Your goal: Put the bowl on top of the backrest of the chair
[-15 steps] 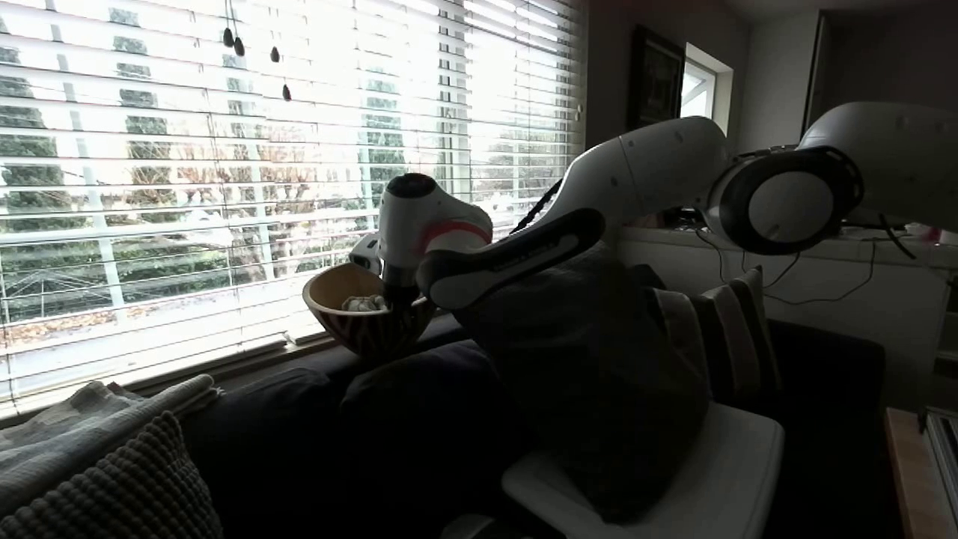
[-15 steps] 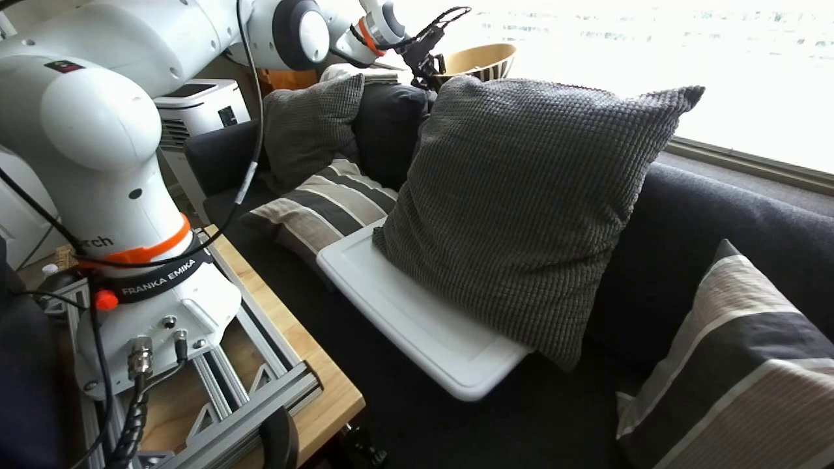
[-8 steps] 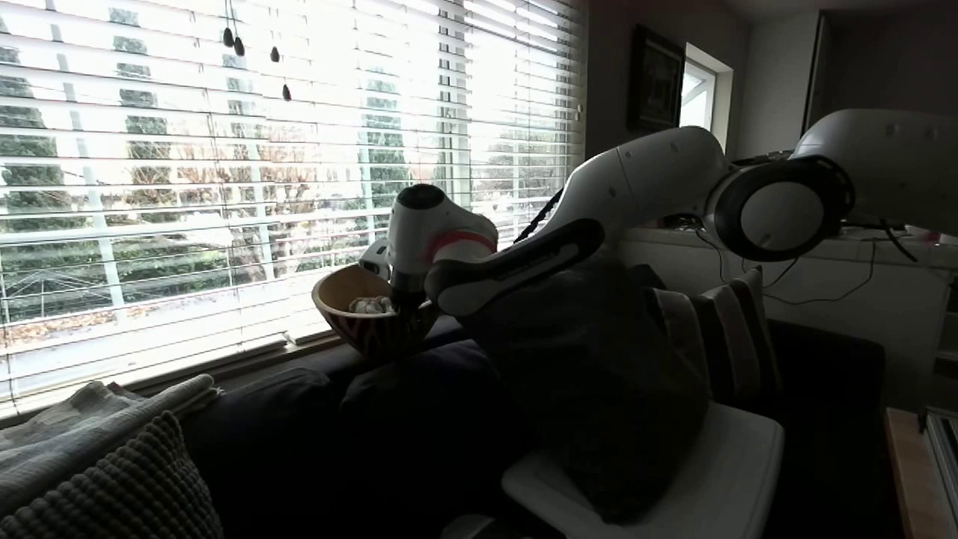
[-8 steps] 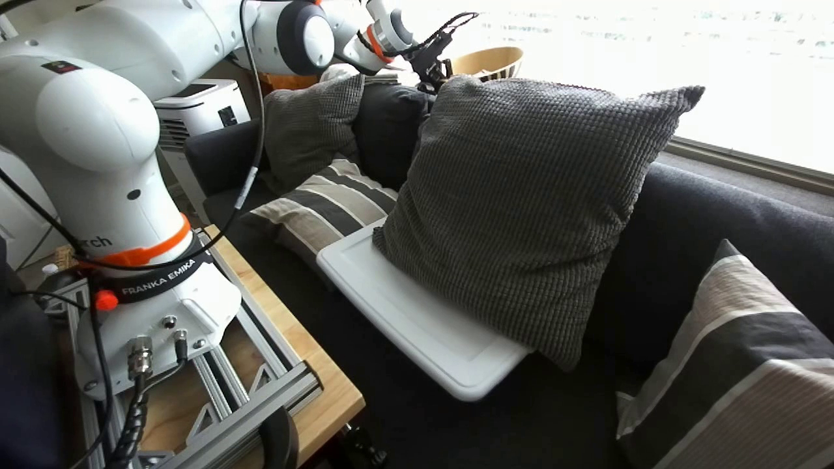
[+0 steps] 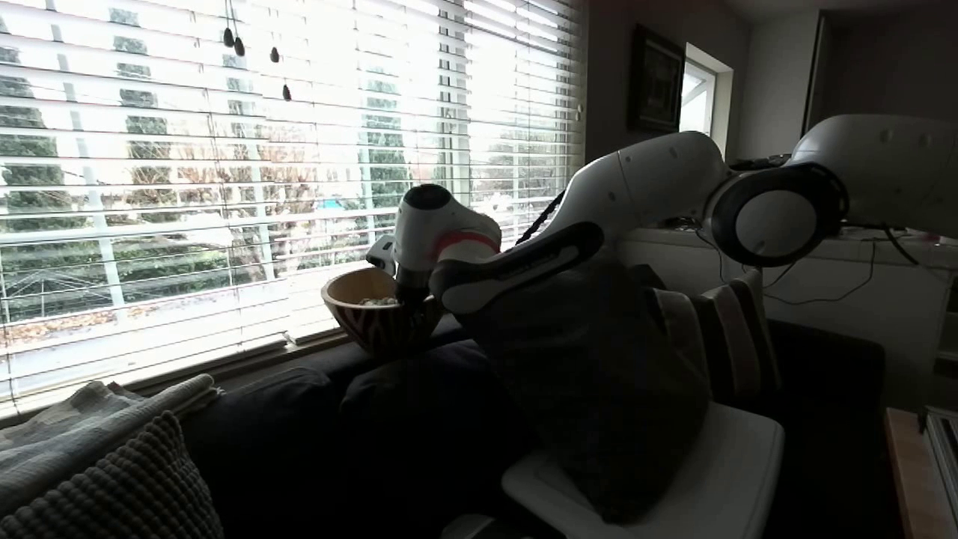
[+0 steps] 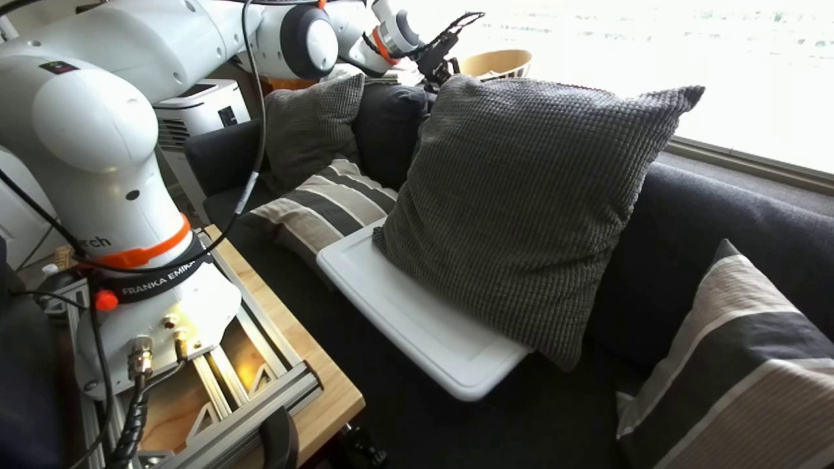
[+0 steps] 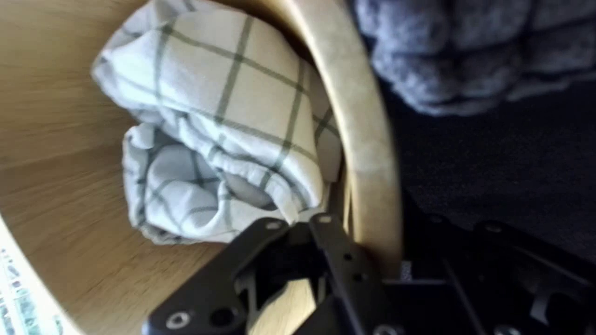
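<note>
The light-tan wooden bowl [image 5: 359,288] [image 6: 498,63] with a dark-patterned outside stands nearly level beside the window; it also shows behind the pillow. In the wrist view its pale rim [image 7: 368,139] passes between the fingers of my gripper [image 7: 379,228], one inside the bowl and one outside. My gripper [image 5: 413,296] is opening around this rim. A white checked cloth [image 7: 223,93] lies in the bowl. The dark backrest of the chair [image 6: 736,208] runs along the window, and its top [image 5: 340,361] lies below the bowl. Whether bowl and backrest touch cannot be told.
A big grey textured pillow [image 6: 521,195] stands on a white flat pad [image 6: 423,326] in front of the bowl. Dark cushions [image 5: 426,397] lean below it. Window blinds [image 5: 187,187] are close behind. A folded blanket [image 5: 97,419] lies at the left.
The gripper and the bowl have moved together to the right in both exterior views and slightly down. The bowl looks more level than before.
</note>
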Robot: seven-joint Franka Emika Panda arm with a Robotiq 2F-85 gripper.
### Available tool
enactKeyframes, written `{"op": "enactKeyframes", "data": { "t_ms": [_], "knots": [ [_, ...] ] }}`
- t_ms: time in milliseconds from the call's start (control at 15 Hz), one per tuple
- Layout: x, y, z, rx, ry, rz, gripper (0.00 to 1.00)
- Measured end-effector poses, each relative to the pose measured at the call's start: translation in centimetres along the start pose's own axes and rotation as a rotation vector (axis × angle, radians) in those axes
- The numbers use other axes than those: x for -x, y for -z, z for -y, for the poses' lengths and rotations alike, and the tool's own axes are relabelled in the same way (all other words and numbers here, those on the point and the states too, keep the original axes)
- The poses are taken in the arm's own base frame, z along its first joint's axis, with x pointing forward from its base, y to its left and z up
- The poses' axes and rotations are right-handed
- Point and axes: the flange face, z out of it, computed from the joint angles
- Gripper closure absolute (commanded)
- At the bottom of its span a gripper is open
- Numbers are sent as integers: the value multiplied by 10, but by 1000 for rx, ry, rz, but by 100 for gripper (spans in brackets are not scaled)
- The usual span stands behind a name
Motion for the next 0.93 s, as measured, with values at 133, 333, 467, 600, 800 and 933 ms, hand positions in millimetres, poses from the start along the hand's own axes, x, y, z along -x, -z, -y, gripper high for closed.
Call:
{"op": "enactKeyframes", "data": {
  "t_ms": [133, 333, 467, 600, 800, 933],
  "knots": [
    [1, 16, -21, 60, -11, -23, 22],
    [-2, 30, -32, 84, -24, -42, 2],
    [-5, 38, -36, 78, -40, -56, 0],
    [-7, 45, -36, 26, -71, -55, 0],
    [-12, 62, -34, -103, -144, -15, 0],
    [-17, 82, -32, -181, -204, 23, 0]
  ]
}}
